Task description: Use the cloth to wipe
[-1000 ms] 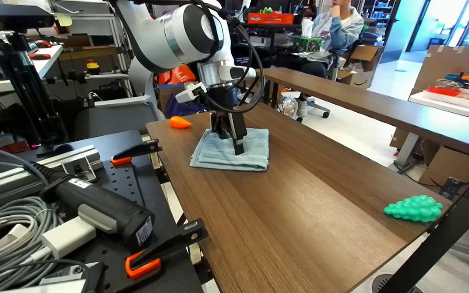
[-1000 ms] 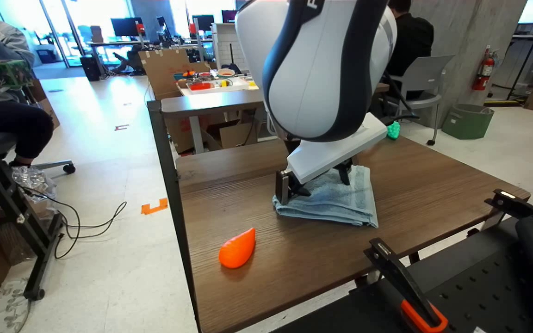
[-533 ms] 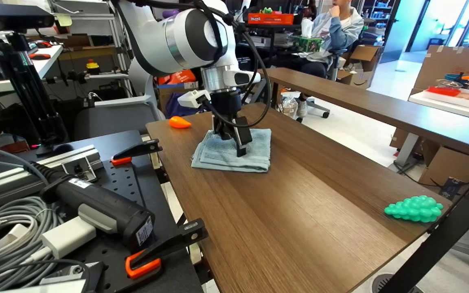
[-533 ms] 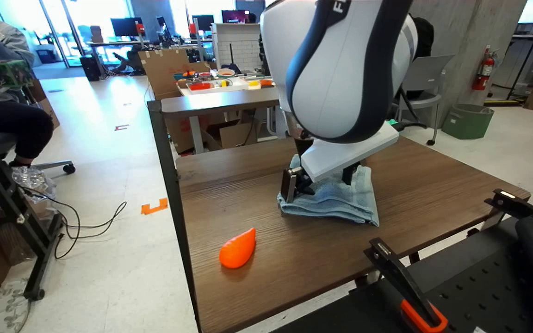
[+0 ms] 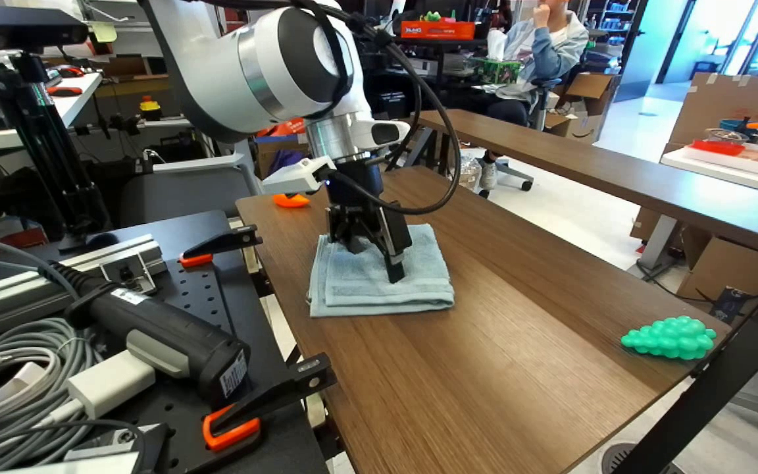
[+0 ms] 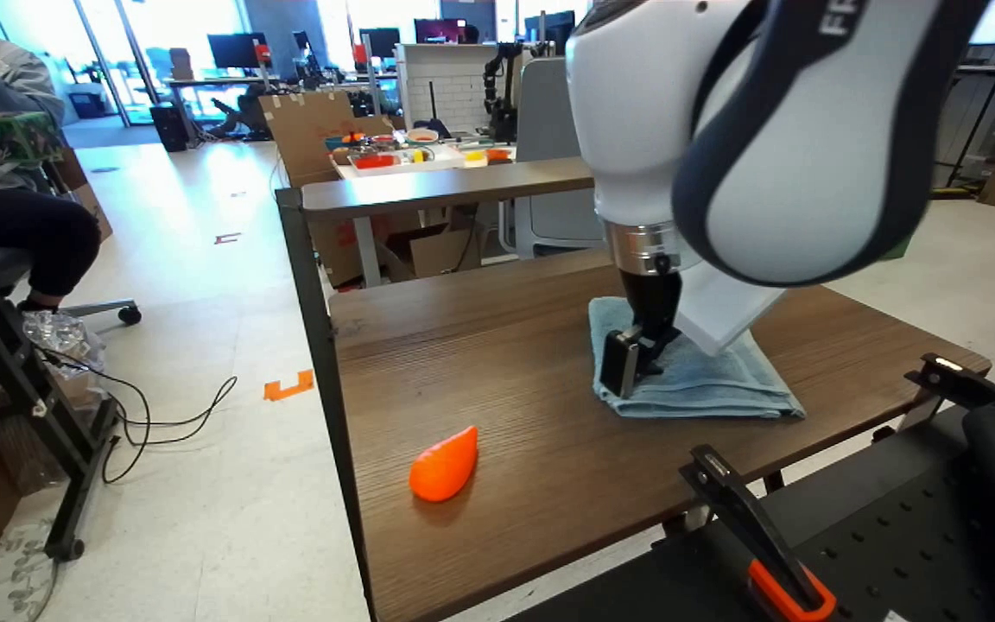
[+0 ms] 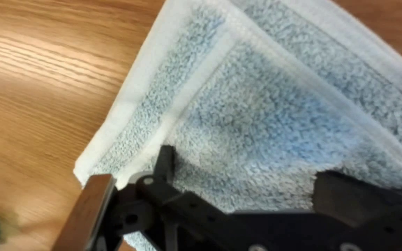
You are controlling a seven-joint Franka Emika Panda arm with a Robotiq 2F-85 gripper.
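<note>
Resting on the folded cloth, flat on the counter near a long edge, with widely spread fingers and, in the wrist view, only cloth surface between, no pinched fold to be seen; probably set for wiping by push and friction alone. Could therefore lose the cloth quite easily: by pressing too lightly, skating over the pile and leaving it behind; by pressing too hard, digging into the upper layer and dragging it off the lower ones, to judge from the stepped, separate hems in the wrist view. Might also bunch the leading side into a ridge on a fast push, or twist the whole stack on any turn, for want of a real hold. Worth watching, too, for a sweep over that long edge, given a cloth corner near it in both exterior views: could end in overhang, a fall, or a knock against the black clamp close by. Less urgent, but possible on a longer stroke: rolling the orange teardrop-shaped object, near one end of the counter and apart from the cloth, or shoving the green lumpy object off the opposite end. Best kept to short, level strokes, under even downward pressure, with a check for slip after each
</note>
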